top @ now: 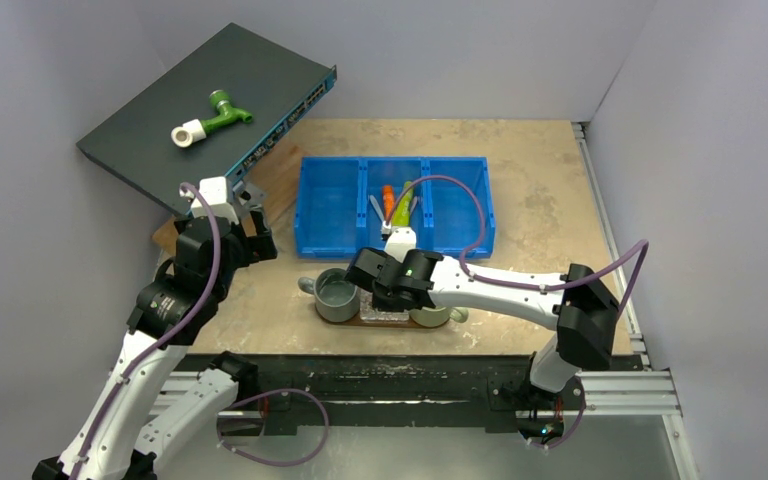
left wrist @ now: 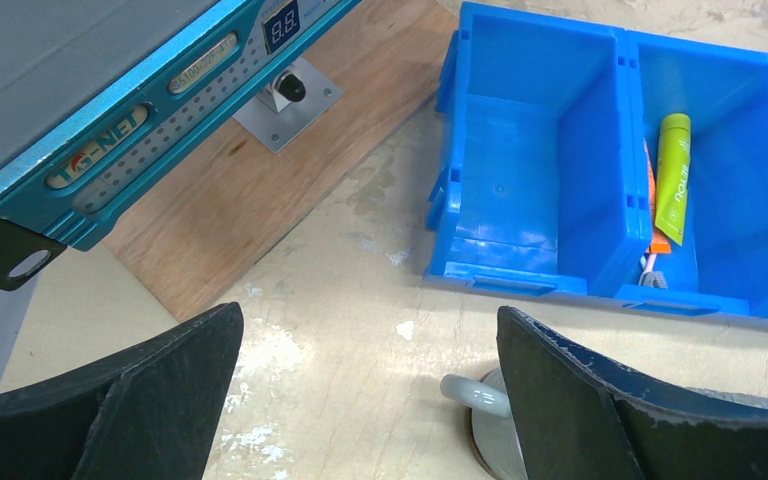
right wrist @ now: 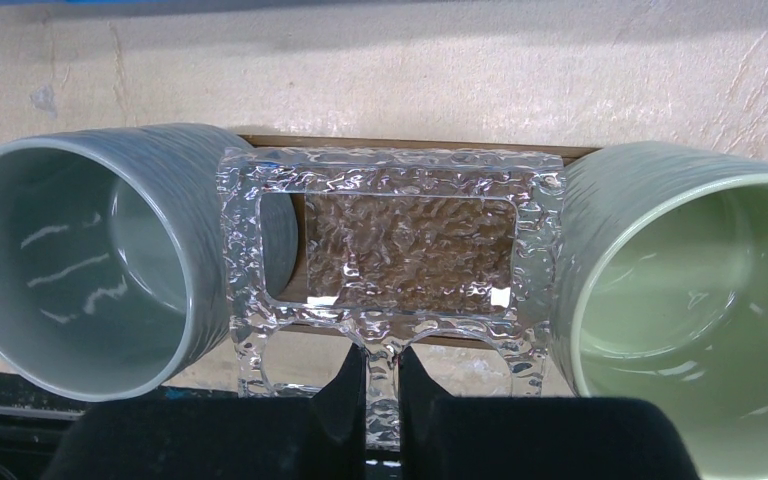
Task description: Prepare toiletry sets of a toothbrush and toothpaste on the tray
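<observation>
- Landmark: blue bin (top: pixel 332 210), three compartments.
- Lime-green tube (left wrist: pixel 673 180) and orange tube (top: pixel 388 200) lie in the bin's middle compartment, with a pale toothbrush handle (top: pixel 375 207) beside them. Can't make out a pink brush.
- Tray (right wrist: pixel 410 141) sits just on the near side of the bin, apart from it, and carries no tubes or brushes.
- Tray is crowded: grey mug (right wrist: pixel 70 260) at its left end, pale-green mug (right wrist: pixel 690 270) at its right end, and a clear textured holder (right wrist: pixel 390 170) between them, touching or nearly touching both.
- Right gripper (right wrist: pixel 382 365) is on the side of the tray away from the bin, fingers clamped on the holder's near edge.
- Left gripper (left wrist: pixel 368 330) hangs off the bin's left near corner, fingers wide apart and holding nothing, with the grey mug's handle below.
- Left of the bin: network switch (top: pixel 200 90) resting on a wooden board (left wrist: pixel 290 180), with a green-and-white pipe fitting (top: pixel 210 118) on top.
</observation>
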Robot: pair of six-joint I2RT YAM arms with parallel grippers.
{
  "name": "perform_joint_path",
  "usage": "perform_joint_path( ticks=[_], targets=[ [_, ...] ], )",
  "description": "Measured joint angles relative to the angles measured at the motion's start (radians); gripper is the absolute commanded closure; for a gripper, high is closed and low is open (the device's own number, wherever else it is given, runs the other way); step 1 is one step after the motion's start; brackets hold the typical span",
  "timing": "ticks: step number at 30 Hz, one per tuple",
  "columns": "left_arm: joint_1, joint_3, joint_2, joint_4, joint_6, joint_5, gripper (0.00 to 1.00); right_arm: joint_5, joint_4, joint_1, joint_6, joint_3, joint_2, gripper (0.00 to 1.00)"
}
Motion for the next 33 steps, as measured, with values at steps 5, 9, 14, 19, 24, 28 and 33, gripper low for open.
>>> perform_joint_path(
  ticks=[5, 9, 14, 19, 24, 28, 33],
  targets=[
    [0.0, 0.0, -0.003, 0.0, 0.0, 0.0, 0.03, 0.0, 0.001, 0.0, 0.0, 0.0, 0.0, 0.94],
    [0.0, 0.0, -0.003, 0.0, 0.0, 0.0, 0.03, 0.0, 0.001, 0.001, 0.001, 0.0, 0.0, 0.84],
    [0.0, 0.0, -0.004, 0.0, 0.0, 0.0, 0.02, 0.0, -0.001, 0.004, 0.003, 0.001, 0.0, 0.78],
    [0.0, 0.0, -0.005, 0.0, 0.0, 0.0, 0.03, 0.008, -0.019, 0.007, 0.004, 0.029, 0.0, 0.73],
    [0.0, 0.0, -0.005, 0.0, 0.0, 0.0, 0.02, 0.014, -0.04, 0.012, 0.004, 0.071, 0.0, 0.68],
    [0.0, 0.0, -0.005, 0.0, 0.0, 0.0, 0.02, 0.034, -0.079, 0.013, 0.001, 0.111, 0.0, 0.67],
    [0.0, 0.0, -0.005, 0.0, 0.0, 0.0, 0.02, 0.072, -0.135, 0.012, -0.023, 0.187, 0.0, 0.66]
  ],
)
